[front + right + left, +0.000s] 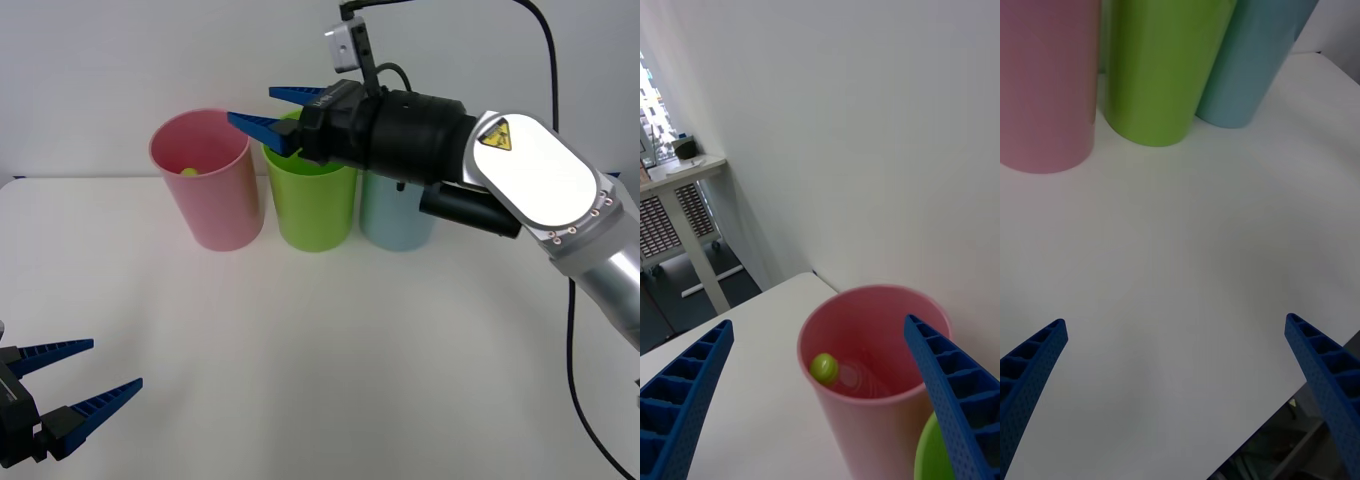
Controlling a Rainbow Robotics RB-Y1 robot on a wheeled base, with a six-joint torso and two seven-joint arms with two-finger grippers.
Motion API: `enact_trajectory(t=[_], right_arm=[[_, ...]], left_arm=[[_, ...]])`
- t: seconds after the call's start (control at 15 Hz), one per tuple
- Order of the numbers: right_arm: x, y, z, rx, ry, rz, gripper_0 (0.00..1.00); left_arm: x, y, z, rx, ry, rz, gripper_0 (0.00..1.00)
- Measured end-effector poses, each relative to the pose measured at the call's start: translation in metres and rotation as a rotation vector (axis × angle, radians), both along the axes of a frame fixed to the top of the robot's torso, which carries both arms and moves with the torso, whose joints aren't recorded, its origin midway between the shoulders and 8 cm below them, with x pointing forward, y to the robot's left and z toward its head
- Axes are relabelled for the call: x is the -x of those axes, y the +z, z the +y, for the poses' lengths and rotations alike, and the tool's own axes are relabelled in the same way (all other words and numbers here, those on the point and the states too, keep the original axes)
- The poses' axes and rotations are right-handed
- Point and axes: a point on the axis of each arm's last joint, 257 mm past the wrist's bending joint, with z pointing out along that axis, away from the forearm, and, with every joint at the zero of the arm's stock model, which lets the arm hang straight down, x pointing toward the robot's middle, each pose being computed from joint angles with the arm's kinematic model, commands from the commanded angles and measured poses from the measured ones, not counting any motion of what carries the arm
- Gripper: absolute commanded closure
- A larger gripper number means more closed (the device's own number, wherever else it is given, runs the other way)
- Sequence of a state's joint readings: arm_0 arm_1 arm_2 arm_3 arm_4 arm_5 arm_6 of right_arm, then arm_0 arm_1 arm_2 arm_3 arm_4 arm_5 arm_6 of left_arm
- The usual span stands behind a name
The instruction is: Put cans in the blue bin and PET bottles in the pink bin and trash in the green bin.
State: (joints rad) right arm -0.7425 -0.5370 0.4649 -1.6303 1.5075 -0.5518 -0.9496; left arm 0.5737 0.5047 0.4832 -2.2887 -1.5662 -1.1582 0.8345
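Three bins stand in a row at the back of the table: the pink bin (207,180) on the left, the green bin (310,205) in the middle, the blue bin (398,215) on the right. Inside the pink bin (872,375) lies the clear PET bottle (850,377) with its yellow-green cap (824,367) up; the cap (189,171) also peeks out in the front view. My right gripper (268,112) hangs open above the green bin's rim, pointing toward the pink bin, with nothing between its fingers. At the near left edge of the table my left gripper (85,372) is open and holds nothing.
The white table (330,340) stretches bare in front of the bins. A white wall rises just behind them. The right wrist view shows a white desk (681,187) on the floor beyond the table's far left corner.
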Motion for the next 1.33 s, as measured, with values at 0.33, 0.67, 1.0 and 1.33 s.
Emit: enact_trajectory(t=[0.33,0.67,1.0,1.33], right_arm=[[0.059,-0.059,-0.099,0.064,0.019,0.032,0.23],[0.095,-0.133,-0.174,0.176,0.005,0.046,0.24],[0.125,-0.179,-0.228,0.288,-0.017,0.042,0.23],[0.138,-0.17,-0.249,0.205,0.008,0.027,0.22]], left_arm=[[0.0,0.0,0.0,0.0,0.0,0.0,0.0],[0.0,0.0,0.0,0.0,0.0,0.0,0.0],[0.0,0.0,0.0,0.0,0.0,0.0,0.0],[0.0,0.0,0.0,0.0,0.0,0.0,0.0]])
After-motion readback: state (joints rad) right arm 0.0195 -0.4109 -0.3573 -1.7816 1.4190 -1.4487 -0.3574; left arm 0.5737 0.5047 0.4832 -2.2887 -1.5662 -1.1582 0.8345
